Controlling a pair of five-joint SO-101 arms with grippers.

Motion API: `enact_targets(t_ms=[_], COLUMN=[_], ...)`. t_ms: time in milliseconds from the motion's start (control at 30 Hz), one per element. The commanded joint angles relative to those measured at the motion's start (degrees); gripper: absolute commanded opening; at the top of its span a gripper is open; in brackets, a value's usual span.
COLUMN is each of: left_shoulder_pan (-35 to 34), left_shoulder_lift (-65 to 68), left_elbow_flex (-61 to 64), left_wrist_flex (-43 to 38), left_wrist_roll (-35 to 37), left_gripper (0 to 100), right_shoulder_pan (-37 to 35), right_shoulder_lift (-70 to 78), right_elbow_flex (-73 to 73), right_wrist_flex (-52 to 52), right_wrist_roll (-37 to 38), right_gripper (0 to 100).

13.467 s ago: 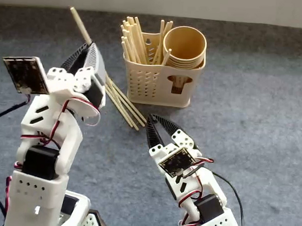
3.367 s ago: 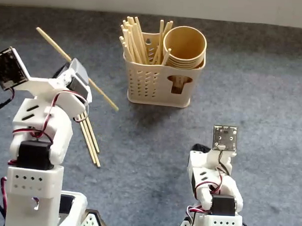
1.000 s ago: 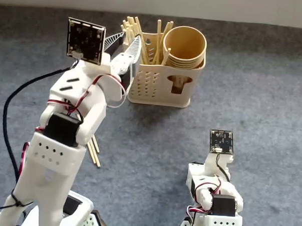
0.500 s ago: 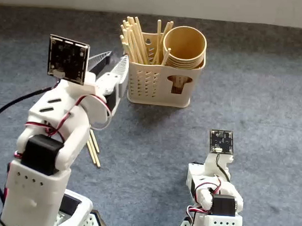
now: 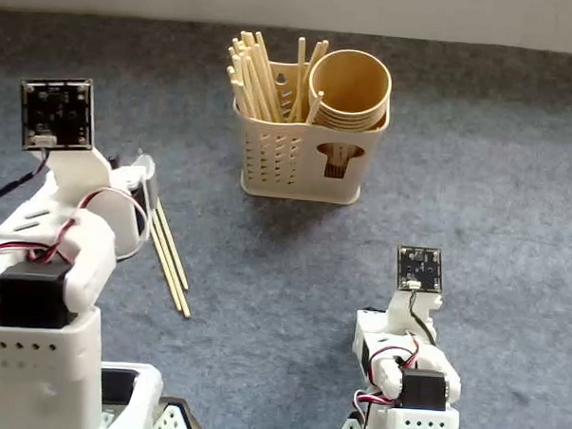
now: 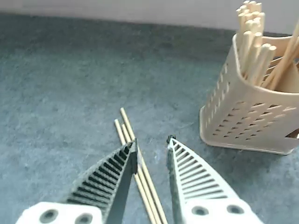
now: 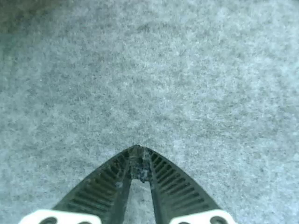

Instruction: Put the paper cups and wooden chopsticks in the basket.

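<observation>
Left gripper (image 6: 152,141): mine, fingers spread apart with nothing between them, hanging high over the grey carpet (image 6: 56,84)
Right gripper (image 7: 138,151): also mine, fingertips pressed together on nothing, pointing down at bare carpet, the arm folded close to its base
Loose chopsticks (image 6: 125,133): a few wooden sticks lying flat and side by side on the carpet, running under the gap of my left gripper and out past its tips, outside the basket
Basket (image 5: 293,163): cream, slotted, upright, beyond the loose sticks and well apart from both my grippers
Standing chopsticks (image 5: 257,75): a bundle upright in the basket's compartment on my left arm's side, tips fanning above the rim
Paper cups (image 5: 352,115): nested in one stack, mouth up, in the basket's other compartment
</observation>
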Motion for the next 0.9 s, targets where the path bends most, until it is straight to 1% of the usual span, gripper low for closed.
enact_targets(t_ms=[0, 67, 133, 267, 367, 433, 500, 600, 667, 800, 867], left_shoulder_pan=[-5.41, -7.78, -9.01, -10.51, -14.46, -17.63, -18.86, -18.86, -17.89, -12.26, -9.71], left_shoulder_lift=[-0.75, -0.48, -0.75, -0.48, -0.48, -0.48, -0.48, -0.48, -0.40, -0.40, -0.40], left_elbow_flex=[-2.51, -1.71, 1.27, 10.42, 18.07, 22.73, 27.30, 31.96, 32.66, 32.75, 33.36], left_wrist_flex=[5.63, 8.53, 9.49, 9.14, 5.89, 2.20, -2.02, -7.21, -8.79, -8.70, -9.05], left_wrist_roll=[-0.53, -0.53, -1.41, -8.53, -11.25, -13.10, -14.51, -14.68, -14.59, -13.98, -11.34], left_gripper=[12, 12, 12, 12, 12, 12, 12, 12, 12, 12, 12], right_shoulder_pan=[0.66, 0.66, 0.66, 0.66, 0.66, 0.66, 0.66, 0.66, 0.66, 0.66, 0.66], right_shoulder_lift=[-0.84, -0.84, -0.84, -0.84, -0.84, -0.84, -0.84, -0.84, -0.84, -0.84, -0.84], right_elbow_flex=[8.75, 8.75, 8.75, 8.75, 8.75, 8.75, 8.75, 8.75, 8.75, 8.75, 8.75], right_wrist_flex=[0.40, 0.40, 0.40, 0.40, 0.40, 0.40, 0.40, 0.40, 0.40, 0.40, 0.40], right_wrist_roll=[-0.35, -0.35, -0.35, -0.35, -0.35, -0.35, -0.35, -0.35, -0.35, -0.35, -0.35], right_gripper=[0.5, 0.5, 0.5, 0.5, 0.5, 0.5, 0.5, 0.5, 0.5, 0.5, 0.5])
